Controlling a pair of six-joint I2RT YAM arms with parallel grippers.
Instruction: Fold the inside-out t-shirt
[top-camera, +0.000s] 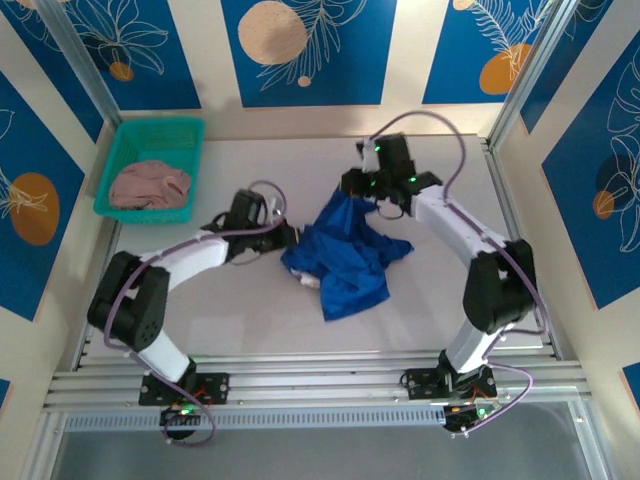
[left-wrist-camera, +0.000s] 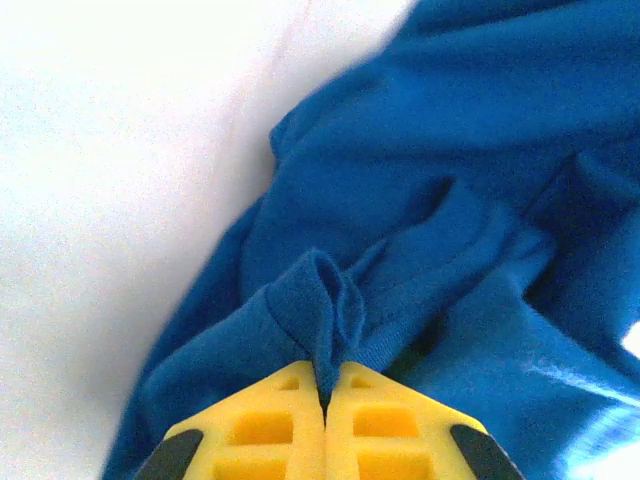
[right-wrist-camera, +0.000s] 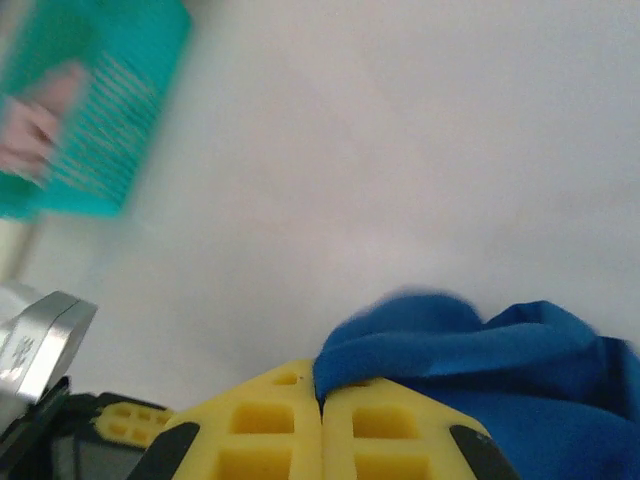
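The blue t-shirt (top-camera: 345, 258) lies crumpled in the middle of the table, its upper part pulled up toward the right gripper. My left gripper (top-camera: 287, 238) is at the shirt's left edge; in the left wrist view its yellow fingers (left-wrist-camera: 270, 430) are shut on a pinched fold of the blue t-shirt (left-wrist-camera: 330, 300). My right gripper (top-camera: 362, 199) is above the shirt's top edge, raised off the table. In the right wrist view the right gripper (right-wrist-camera: 321, 398) is shut on a bunched hem of the blue t-shirt (right-wrist-camera: 470, 350), which hangs away to the right.
A teal basket (top-camera: 152, 165) holding a pink garment (top-camera: 150, 186) stands at the back left, also blurred in the right wrist view as the teal basket (right-wrist-camera: 100, 110). Metal frame rails run along the table's sides and near edge.
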